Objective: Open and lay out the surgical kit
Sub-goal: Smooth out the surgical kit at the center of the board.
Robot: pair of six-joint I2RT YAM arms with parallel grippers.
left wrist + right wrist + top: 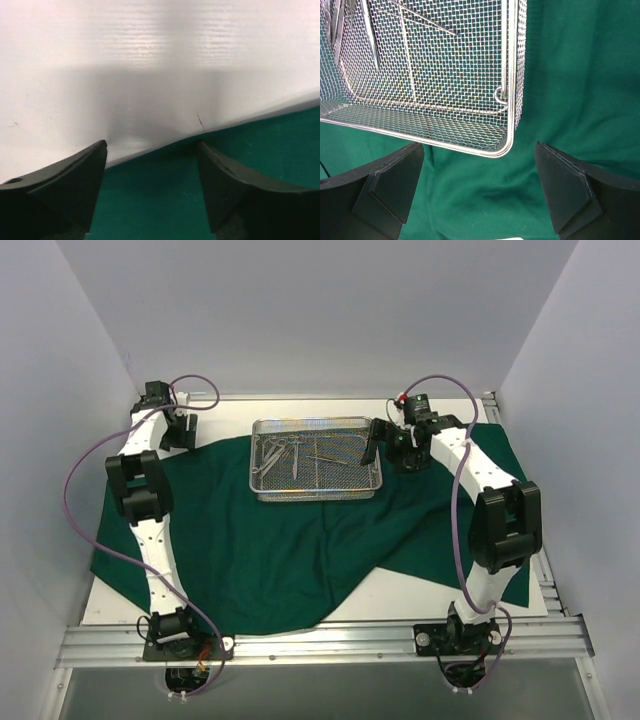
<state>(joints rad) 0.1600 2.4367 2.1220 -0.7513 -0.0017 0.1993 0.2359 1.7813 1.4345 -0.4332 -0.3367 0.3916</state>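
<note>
The dark green cloth (260, 540) lies opened out over the table, with a flap folded at its front right. On it near the back stands the silver wire-mesh tray (315, 480), holding small steel scissors (275, 452) and tweezers (332, 459). My right gripper (372, 443) hangs open just off the tray's right end. In the right wrist view the tray's corner (507, 145) lies between its spread fingers (395, 185), above cloth (570, 75). My left gripper (178, 432) is open at the cloth's back left edge (165, 200), holding nothing.
White walls close in the left, right and back. An aluminium rail (320, 640) with both arm bases runs along the near edge. Purple cables (80, 470) loop beside each arm. Bare white tabletop (420, 590) shows at front right and past the cloth's back left edge (150, 75).
</note>
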